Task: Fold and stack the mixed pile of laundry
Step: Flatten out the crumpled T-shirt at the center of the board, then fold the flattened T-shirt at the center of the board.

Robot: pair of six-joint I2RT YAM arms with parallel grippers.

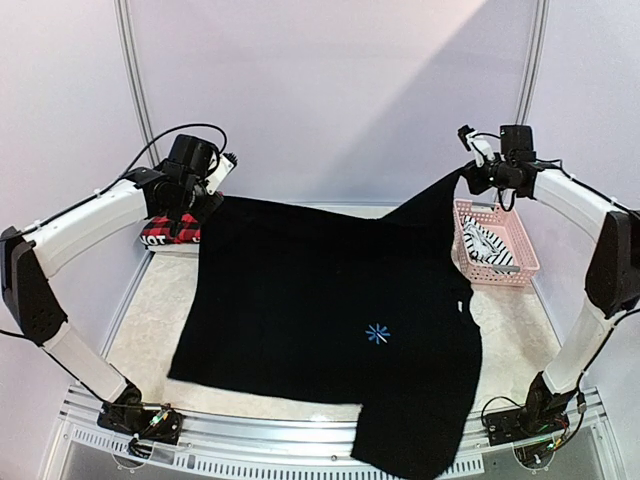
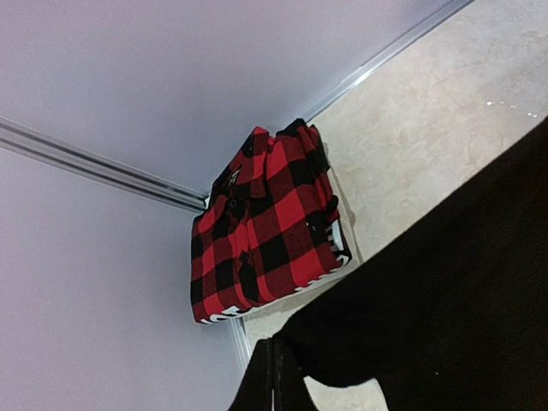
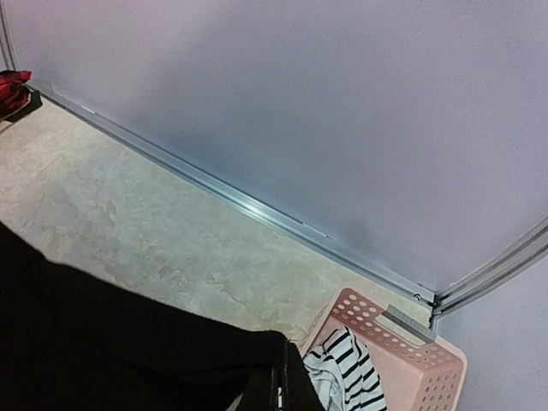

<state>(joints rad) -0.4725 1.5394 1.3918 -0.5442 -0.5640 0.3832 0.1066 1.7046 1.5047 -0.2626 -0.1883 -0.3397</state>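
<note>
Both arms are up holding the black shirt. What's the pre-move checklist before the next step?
1. Left pincer shut on a far corner of the black T-shirt: ok.
2. Right pincer shut on the other far corner: ok.
3. T-shirt lying flat on the table: not ok, its near right part hangs over the front edge.
4. Plaid piece folded in the far left corner: ok.
5. Raised T-shirt edge clear of the pink basket: cannot tell.
6. Striped top inside the basket, out of the way: ok.
</note>
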